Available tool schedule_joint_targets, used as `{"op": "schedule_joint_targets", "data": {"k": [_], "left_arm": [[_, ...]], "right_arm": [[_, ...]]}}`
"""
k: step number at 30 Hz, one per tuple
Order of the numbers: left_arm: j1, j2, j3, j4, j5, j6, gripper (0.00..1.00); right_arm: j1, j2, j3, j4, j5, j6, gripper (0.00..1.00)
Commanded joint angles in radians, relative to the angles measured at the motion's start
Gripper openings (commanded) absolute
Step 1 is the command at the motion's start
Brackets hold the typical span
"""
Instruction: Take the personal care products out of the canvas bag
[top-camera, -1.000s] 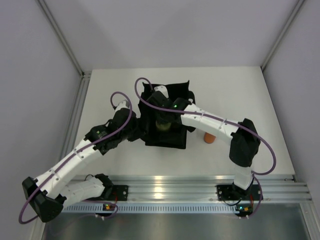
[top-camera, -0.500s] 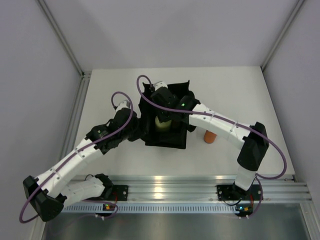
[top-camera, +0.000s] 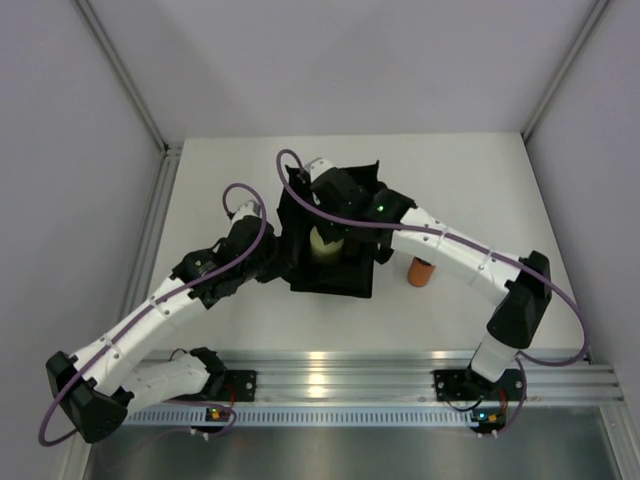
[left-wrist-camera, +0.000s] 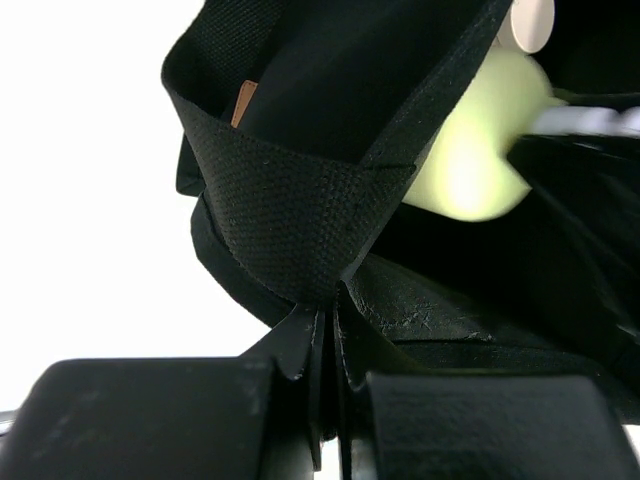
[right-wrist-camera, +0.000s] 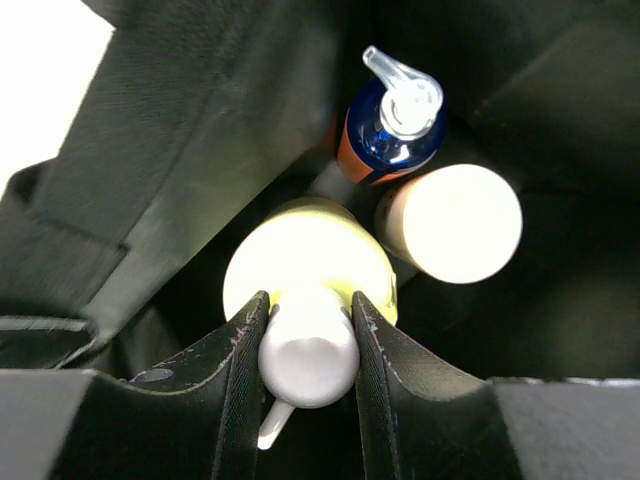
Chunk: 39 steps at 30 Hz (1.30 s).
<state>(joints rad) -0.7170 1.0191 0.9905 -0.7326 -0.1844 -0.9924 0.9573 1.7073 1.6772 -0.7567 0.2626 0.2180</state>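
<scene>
Left arm (top-camera: 190, 290): reaches from the near left corner of the counter (top-camera: 220, 180) to the left wall of the bag (top-camera: 330, 278). The left jaws are clenched on a fold of the bag's black rim, the woven fabric pinched flat between them. In the left wrist view the open bag rises just beyond these jaws. The yellow bottle (left-wrist-camera: 465, 165) shows inside it, ahead and to the right of them.

Bag: stands open on the middle of the counter, held by the left jaws only. The left jaws are at its left wall and the right jaws are inside its mouth.

Right arm (top-camera: 450, 255): crosses from the near right and dips into the bag from above. The right jaws are grasping the white top (right-wrist-camera: 308, 355) of the yellow bottle, one on each side of it. The rounded yellow body lies directly beyond them. Farther beyond and slightly right stands the bagged orange bottle (right-wrist-camera: 380, 150), with a dark blue cap and a clear pump. The beige bottle (right-wrist-camera: 460, 222) is to the right of the jaws, just beside the yellow bottle. All three are inside the bag.

Loose orange bottle (top-camera: 421, 271): rests on the counter outside the bag. It is to the right of the right jaws, near the bag's right wall and beside the right forearm.
</scene>
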Motion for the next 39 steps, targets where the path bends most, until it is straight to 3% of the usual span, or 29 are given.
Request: {"op": "schedule_joint_targets", "data": {"k": [1,18,25,39], "left_arm": [[-0.001,0.010,-0.009,-0.005,-0.024,0.014,0.00],[-0.001,0.032,0.004,-0.004,-0.047,0.011,0.00],[-0.001,0.030,0.005,-0.004,-0.056,0.003,0.00],[-0.001,0.021,-0.007,-0.005,-0.050,-0.011,0.00]], "right_arm": [[0.011,-0.136,0.105,0.103,-0.025,-0.054,0.00],[0.015,-0.219,0.260,0.031,-0.057,-0.160,0.00],[0.014,-0.225,0.377,-0.032,0.032,-0.181,0.00],[0.009,-0.287,0.446,-0.052,0.125,-0.192,0.00]]}}
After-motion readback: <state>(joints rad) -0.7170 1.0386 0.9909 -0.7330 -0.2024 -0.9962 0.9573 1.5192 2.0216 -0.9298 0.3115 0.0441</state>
